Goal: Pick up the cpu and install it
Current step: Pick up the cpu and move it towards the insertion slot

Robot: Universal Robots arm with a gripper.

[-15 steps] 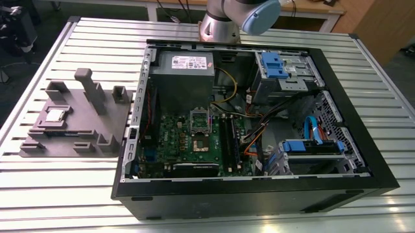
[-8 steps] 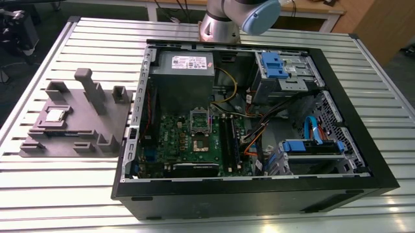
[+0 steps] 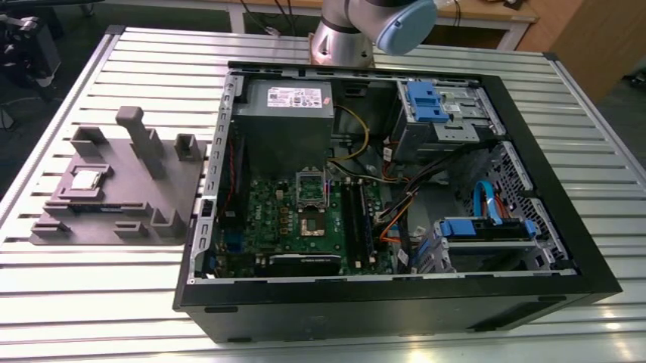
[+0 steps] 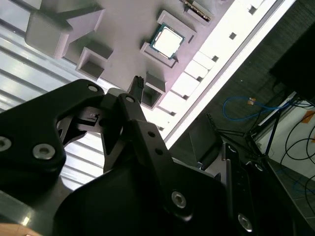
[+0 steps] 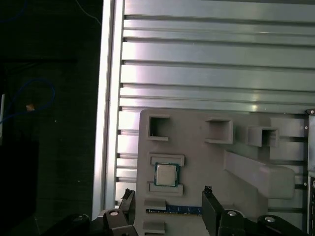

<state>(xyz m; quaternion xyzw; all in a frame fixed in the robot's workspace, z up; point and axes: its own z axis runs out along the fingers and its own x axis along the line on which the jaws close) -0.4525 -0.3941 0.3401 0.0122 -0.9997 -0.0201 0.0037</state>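
Slatted metal table (image 5: 206,73), grey fixture (image 5: 197,157) cradling the cpu (image 5: 166,174), gripper (image 5: 168,192) with fingers (image 5: 209,209) apart over it; a skewed descent could clip the pocket walls (image 5: 167,160), tipping the cpu.

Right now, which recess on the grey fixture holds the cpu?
The framed recess toward the exterior view's left of the fixture; the silvery cpu lies flat in it.

The scene is being viewed from above, at a slant, in the exterior view: the open black computer case (image 3: 404,302) is being framed centrally, the grey moulded plastic fixture block (image 3: 131,198) at the exterior view's left. That fixture block (image 5: 206,167) is being looked down on squarely, from nearer, in the first wrist view, and obliquely, close up, in the second wrist view. The small silvery square cpu (image 3: 85,179) (image 5: 166,174) (image 4: 167,40) is being shared by all three views.
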